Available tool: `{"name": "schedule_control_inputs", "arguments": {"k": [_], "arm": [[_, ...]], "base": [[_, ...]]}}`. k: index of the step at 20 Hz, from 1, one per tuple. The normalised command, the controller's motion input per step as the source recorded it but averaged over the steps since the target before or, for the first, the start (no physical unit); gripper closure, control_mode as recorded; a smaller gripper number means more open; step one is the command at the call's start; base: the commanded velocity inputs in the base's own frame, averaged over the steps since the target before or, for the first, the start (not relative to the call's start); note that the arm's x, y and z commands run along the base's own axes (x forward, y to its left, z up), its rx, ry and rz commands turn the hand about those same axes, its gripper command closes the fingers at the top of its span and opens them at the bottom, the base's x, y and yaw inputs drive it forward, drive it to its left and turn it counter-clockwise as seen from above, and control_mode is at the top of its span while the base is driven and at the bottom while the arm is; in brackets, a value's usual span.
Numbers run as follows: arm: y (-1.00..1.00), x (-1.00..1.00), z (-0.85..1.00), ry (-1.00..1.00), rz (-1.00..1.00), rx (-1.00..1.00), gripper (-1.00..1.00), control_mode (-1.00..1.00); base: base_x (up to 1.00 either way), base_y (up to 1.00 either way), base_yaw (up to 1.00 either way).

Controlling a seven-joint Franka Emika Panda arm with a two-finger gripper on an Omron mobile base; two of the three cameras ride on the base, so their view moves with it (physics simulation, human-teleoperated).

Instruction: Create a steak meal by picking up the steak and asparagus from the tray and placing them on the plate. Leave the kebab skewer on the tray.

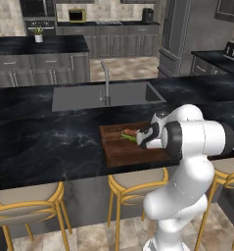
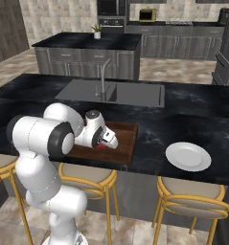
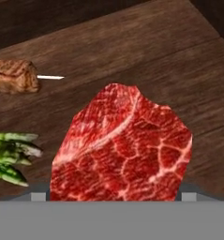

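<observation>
Black marbled stone runs the length of the kitchen island, with gold-framed stools (image 1: 28, 206) tucked along its near edge. On that counter, nearest the robot, lies the dark brown wooden tray (image 2: 128, 139), its grain plain in the hand view. The gripper (image 2: 108, 140) is lowered over the tray, fingers spread wide to either side of the steak (image 3: 123, 150) and not yet clamped on it. The steak is a rounded chunk of bright red raw meat laced with pale marbling, resting on the tray directly under the hand. Just left of it in the hand view lie the asparagus (image 3: 10, 157), slim green stalks in a short bundle, and beyond them the kebab skewer (image 3: 15, 75), a browned grilled piece on a thin pale stick. Right of the tray and well apart sits the plate (image 2: 188, 156), round, flat, white and bare. Farther back is the grey sink (image 1: 108, 94) with its tall faucet.

The steak pick seems to be in hand: next the fingers should close on the meat, lift it clear of the rim and carry it right to the plate.
</observation>
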Motion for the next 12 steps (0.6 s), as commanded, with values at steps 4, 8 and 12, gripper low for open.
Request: {"name": "schedule_control_inputs", "arguments": {"k": [4,8,12], "arm": [[-0.04,-0.22,0.48,0.0,0.0,0.03,1.0,-1.0],[-0.24,-0.31,0.76,0.0,0.0,0.03,1.0,-1.0],[-0.45,-0.43,0.75,0.0,0.0,0.0,1.0,-1.0]], "base": [[0.0,0.0,0.0],[0.0,0.0,0.0],[0.0,0.0,0.0]]}}
